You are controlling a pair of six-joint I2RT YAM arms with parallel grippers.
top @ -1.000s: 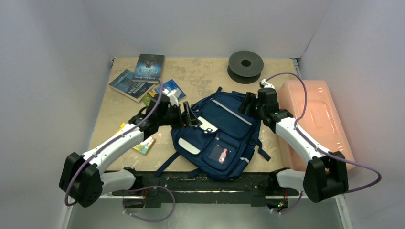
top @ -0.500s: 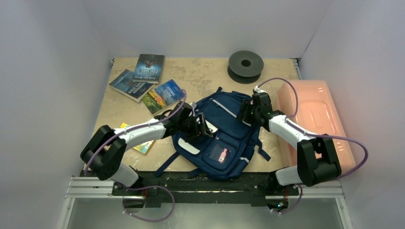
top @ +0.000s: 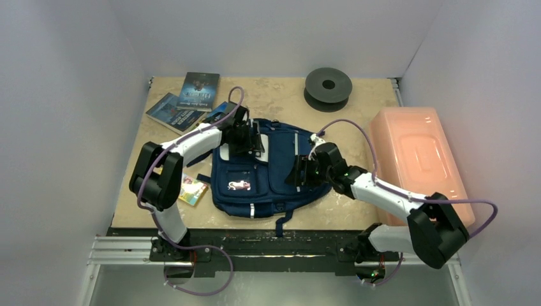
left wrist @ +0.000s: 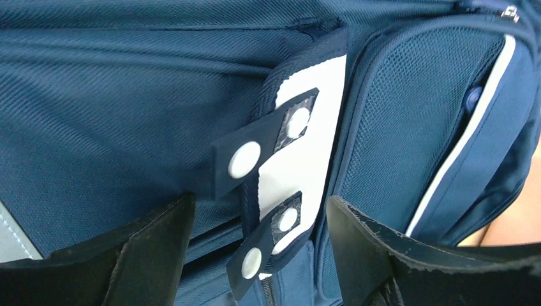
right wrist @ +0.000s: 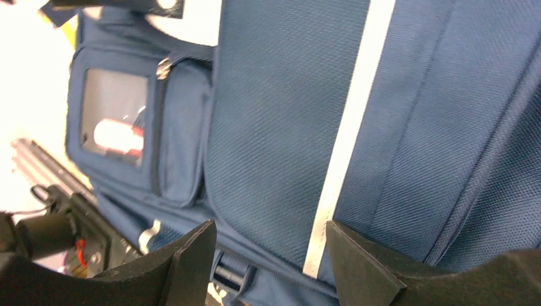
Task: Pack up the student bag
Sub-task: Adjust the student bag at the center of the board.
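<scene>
The student bag (top: 268,185), a navy backpack, lies flat in the middle of the table. My left gripper (top: 255,137) is low over its far left part. In the left wrist view the gripper (left wrist: 258,255) is open, and its fingers straddle a white buckle patch (left wrist: 306,146) with dark snap straps. My right gripper (top: 300,172) is over the bag's right side. It is open too (right wrist: 271,255), with navy fabric (right wrist: 274,115) and a white stripe (right wrist: 348,140) between its fingers. A small clear pocket window (right wrist: 115,115) shows on the bag's front.
Several books (top: 200,88) lie at the back left, and another thin book (top: 193,189) sits beside the bag's left edge. A grey spool (top: 328,86) stands at the back. A pink translucent box (top: 418,159) fills the right side.
The bag has turned and slid left, now squarer to the front edge. My left gripper moved toward the bag's far end. My right gripper swung left and nearer, onto the bag's right side.
</scene>
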